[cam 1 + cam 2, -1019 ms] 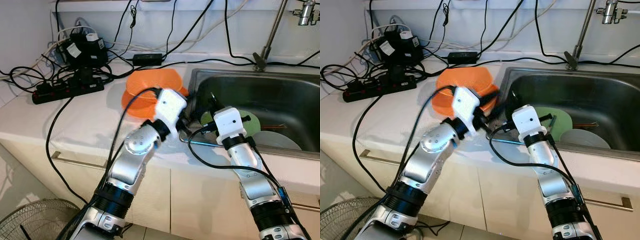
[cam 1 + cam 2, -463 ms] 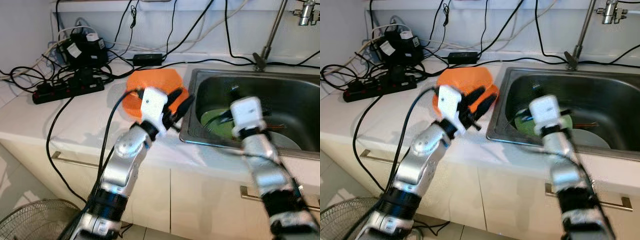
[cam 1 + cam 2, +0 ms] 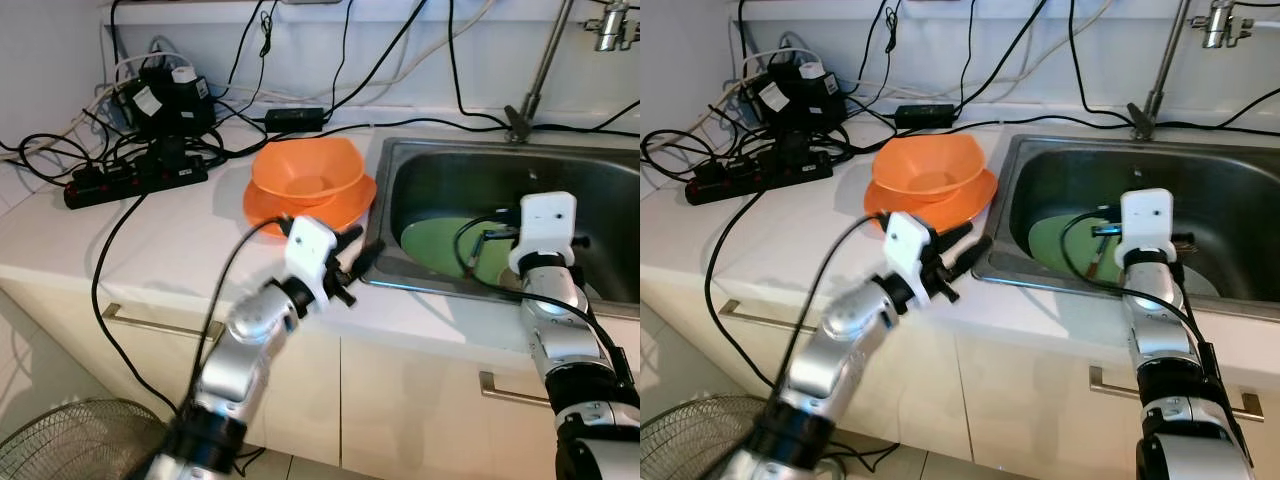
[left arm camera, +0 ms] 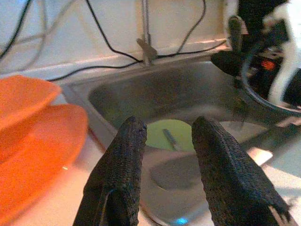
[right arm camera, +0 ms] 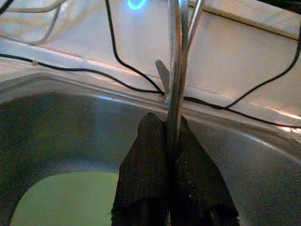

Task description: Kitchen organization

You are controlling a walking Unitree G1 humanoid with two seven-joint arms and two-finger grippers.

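An orange bowl sits on an orange plate on the white counter, left of the steel sink. A green plate lies in the sink. My left gripper hovers open over the counter's front edge by the sink's near left corner, with nothing between its fingers. My right gripper is above the sink's front part, shut on a thin metal utensil. The utensil stands up from the fingers, right of the green plate.
A black power strip, chargers and tangled cables crowd the back left of the counter. The faucet rises behind the sink. A floor fan stands below the counter on the left. Cabinet handles run under the edge.
My right gripper has carried the metal utensil from the sink's front rim rightward over the sink. My left gripper has drawn back from the sink corner toward the counter's front.
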